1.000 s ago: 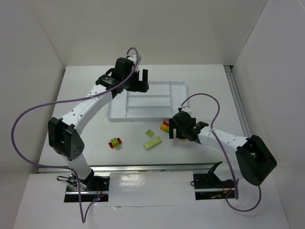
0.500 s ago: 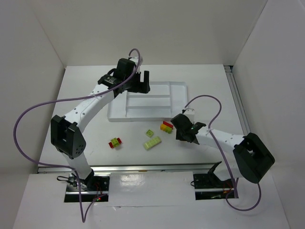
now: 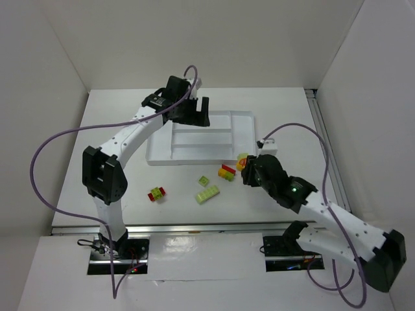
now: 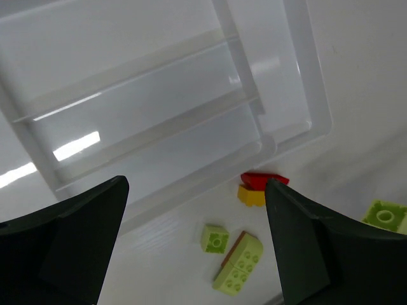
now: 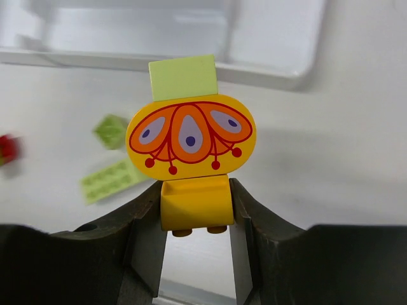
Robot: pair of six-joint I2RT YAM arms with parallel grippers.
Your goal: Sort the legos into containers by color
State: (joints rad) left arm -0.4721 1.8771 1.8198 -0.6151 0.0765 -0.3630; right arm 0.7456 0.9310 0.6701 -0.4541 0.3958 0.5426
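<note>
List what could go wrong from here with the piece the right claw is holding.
1. The right claw grips only the yellow-orange brick at the bottom. The printed oval piece and light green brick stand above the grip, so the stack might tip or slip.
2. It is mixed colours: dropped whole into one compartment of the tray, it would be mis-sorted.
3. The left claw, open, hangs over the tray and could block the way.

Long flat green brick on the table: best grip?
Come from straight above the long green brick and pinch its two long sides at mid-length. It lies flat, studs up, diagonal, so yaw to match. The small green brick sits apart, so both sides look free.
</note>
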